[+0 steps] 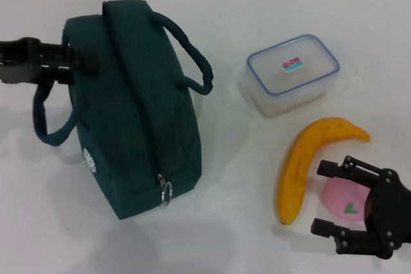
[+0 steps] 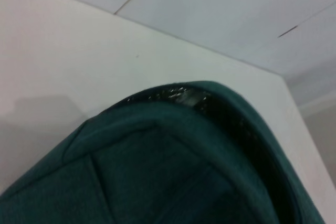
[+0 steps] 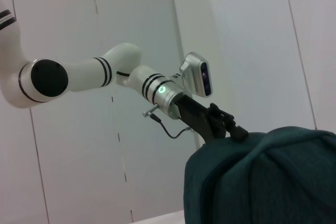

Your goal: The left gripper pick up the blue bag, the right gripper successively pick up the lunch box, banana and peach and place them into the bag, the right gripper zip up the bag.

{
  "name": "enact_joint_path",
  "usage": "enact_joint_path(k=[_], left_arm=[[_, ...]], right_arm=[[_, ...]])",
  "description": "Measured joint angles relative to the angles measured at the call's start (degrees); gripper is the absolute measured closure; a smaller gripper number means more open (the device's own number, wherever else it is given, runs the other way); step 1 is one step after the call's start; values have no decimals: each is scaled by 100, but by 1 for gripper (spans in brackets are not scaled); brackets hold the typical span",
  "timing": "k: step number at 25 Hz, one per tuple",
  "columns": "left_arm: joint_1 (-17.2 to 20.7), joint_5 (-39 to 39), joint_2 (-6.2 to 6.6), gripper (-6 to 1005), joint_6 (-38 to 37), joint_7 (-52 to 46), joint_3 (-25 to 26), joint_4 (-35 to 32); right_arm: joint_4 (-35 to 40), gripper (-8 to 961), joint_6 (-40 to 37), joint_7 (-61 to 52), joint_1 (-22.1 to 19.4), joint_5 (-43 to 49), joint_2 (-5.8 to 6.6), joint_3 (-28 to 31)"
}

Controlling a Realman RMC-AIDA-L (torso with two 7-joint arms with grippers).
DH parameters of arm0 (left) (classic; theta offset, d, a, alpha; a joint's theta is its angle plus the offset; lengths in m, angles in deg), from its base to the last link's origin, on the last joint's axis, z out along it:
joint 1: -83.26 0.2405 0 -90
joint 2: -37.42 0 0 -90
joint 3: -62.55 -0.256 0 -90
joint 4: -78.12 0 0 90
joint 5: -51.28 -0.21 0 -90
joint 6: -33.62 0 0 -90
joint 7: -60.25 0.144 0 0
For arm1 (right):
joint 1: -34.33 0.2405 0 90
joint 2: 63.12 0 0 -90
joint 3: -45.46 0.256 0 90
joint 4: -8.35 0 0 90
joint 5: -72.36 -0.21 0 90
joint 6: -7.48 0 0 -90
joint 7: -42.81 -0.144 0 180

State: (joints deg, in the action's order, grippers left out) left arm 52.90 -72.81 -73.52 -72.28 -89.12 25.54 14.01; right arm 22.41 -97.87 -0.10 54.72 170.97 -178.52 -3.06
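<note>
White table (image 1: 128,248), pale panelled wall (image 3: 252,35) with thin vertical seams, soft even light

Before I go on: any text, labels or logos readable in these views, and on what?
No text is legible anywhere.
Lunch box lid: a small red-and-teal sticker, its print too small to read.
Blue bag side: a round white logo, seen at a slant, with no readable letters.
Peach: only a green leaf mark, not text.
Banana: no label visible.
</note>
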Motion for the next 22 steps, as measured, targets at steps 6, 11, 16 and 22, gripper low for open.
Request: enact_joint_path(k=[6, 11, 16, 22], left_arm=[[-173, -371, -155, 189, 72, 42, -15, -2], [-194, -347, -138, 191, 81, 209, -1, 52], [-204, -356, -104, 369, 80, 344, -55, 119], [-239, -382, -126, 597, 60, 393, -207, 115]], right_arm=[[0, 110, 13, 4, -9, -13, 0, -1], [-45, 112, 15, 10, -9, -39, 0, 25], [-52, 114, 15, 20, -9, -45, 0, 33], [-53, 117, -14, 12, -9, -46, 0, 50]])
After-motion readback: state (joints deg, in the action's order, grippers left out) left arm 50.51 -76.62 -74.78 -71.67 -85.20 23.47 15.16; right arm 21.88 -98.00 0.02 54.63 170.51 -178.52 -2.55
